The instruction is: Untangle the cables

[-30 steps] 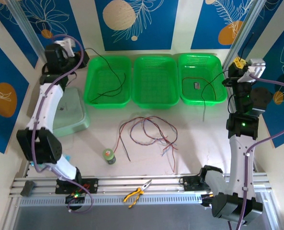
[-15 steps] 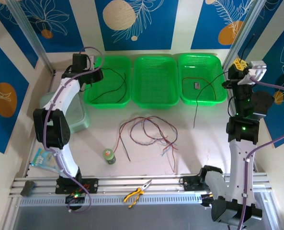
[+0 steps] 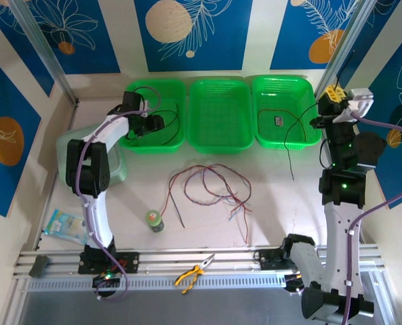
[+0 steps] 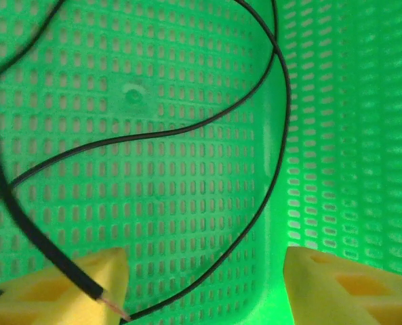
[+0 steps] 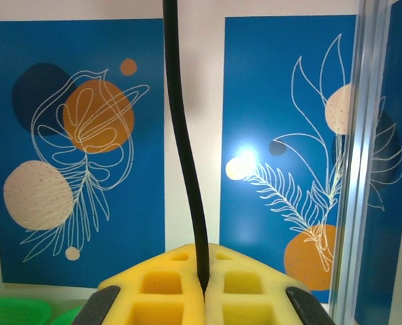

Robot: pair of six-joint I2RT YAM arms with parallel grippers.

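Left gripper (image 3: 154,122): I see it low in the left green basket (image 3: 129,143), upper left, beside a black wire (image 3: 176,116).
Right gripper (image 3: 333,93): upper right. A black cable (image 3: 291,166) runs from it across the right basket (image 3: 262,135) and dangles toward the table (image 3: 275,203).
Centre: I see red and purple cables (image 3: 211,184) lying in loose loops.

The top camera hangs above and behind the arm bases, tilted down and forward. It sits far enough back to take in the whole surface (image 3: 282,203), three green baskets (image 3: 221,115) and the back wall's blue panels (image 3: 187,34). The left wrist camera points down at a slant, very near, at the mesh floor of the left basket (image 4: 153,169), with the left jaws standing apart at the bottom corners of the frame. It shares that basket with the top view. The right wrist camera faces level at the blue panels and an aluminium post (image 5: 363,135) (both also seen from above), with the right jaws closed on a black cable (image 5: 187,169) at bottom centre.
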